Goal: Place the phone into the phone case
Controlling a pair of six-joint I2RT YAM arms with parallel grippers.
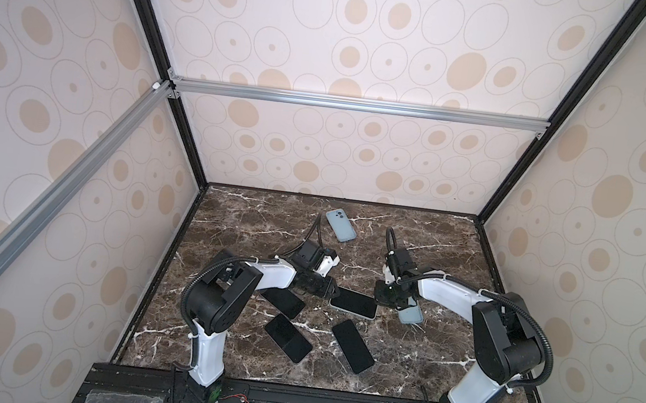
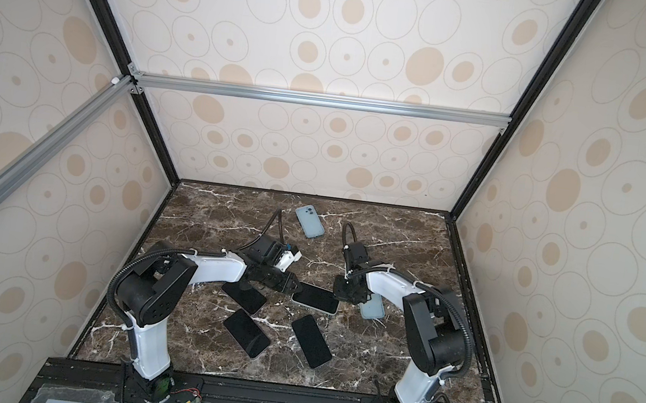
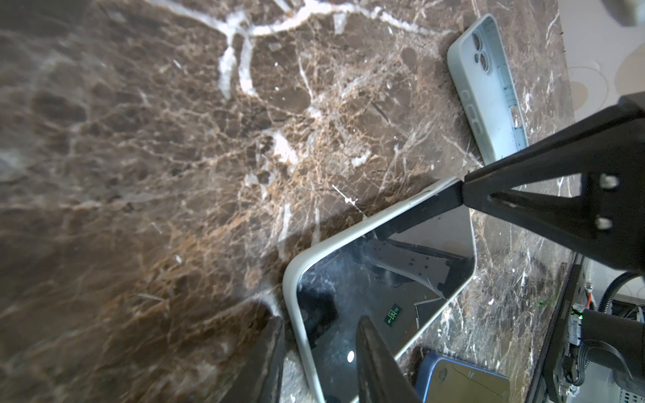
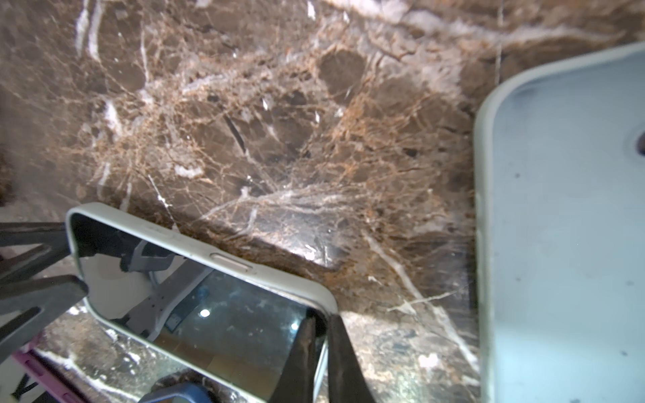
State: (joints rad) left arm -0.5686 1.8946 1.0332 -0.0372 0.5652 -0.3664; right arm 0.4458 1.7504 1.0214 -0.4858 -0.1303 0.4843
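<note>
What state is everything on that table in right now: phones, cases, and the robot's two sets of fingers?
Middle phone: in a white case, screen up.
Left fingers: straddling one end, grip unclear.
Right fingers: shut on its other end.
Far case: empty, open side up.
Near case: empty, open side up, beside the right fingers.
Other phones: lying flat, screens up and dark.

Soft, even light fills both top views, leaving only faint shadows on the tabletop (image 1: 420, 348). Both wrist views are dimmer and blurred toward their edges. Small bright spots glare on the mirror-like screen of the phone (image 4: 227, 324).
</note>
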